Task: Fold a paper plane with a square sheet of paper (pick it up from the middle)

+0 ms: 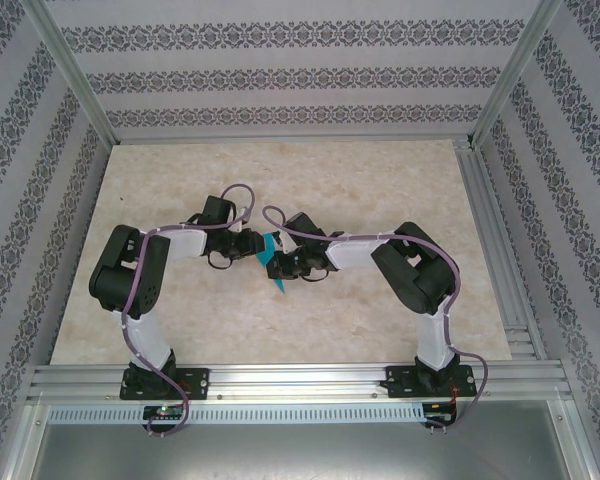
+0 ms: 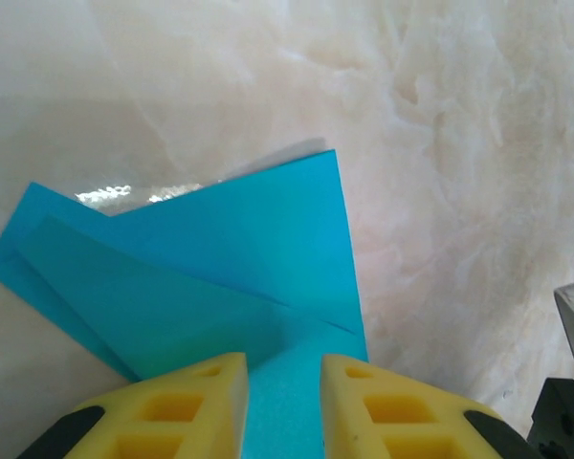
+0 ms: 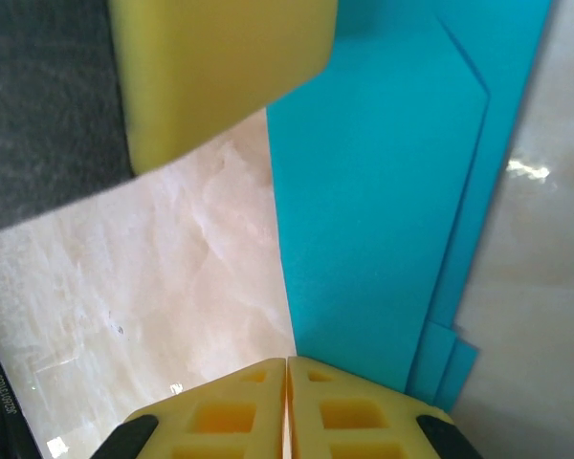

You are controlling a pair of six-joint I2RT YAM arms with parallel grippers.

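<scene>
The right gripper (image 3: 287, 368) has its two yellow, foam-like fingers, moulded with square recesses, closed flush against each other, leaving only a hairline seam. The tips meet at the near edge of the sheet of paper (image 3: 383, 191); it cannot be determined whether a layer is pinched in the seam. The sheet is thin, matte and turquoise, and it is folded, with straight creases, overlapping layers and a stepped stack of corners just beside the right-hand finger. The left gripper (image 2: 283, 365) stands partly open. Its fingers, of the same yellow cellular material, are set apart, and the flat face of the paper shows in the gap between them with no clamping contact visible. Beyond these fingers the sheet spreads as two angled flaps that form a shallow notch along the far edge. Seen from above, the paper sits between the two gripper heads near the middle of the table (image 1: 380, 190), a glossy beige marbled slab, with one sharp tip pointing toward the arm bases. Ribbed aluminium rails (image 1: 300, 378) border the slab, and walls (image 1: 300, 60) with banded ornamental print enclose it.
</scene>
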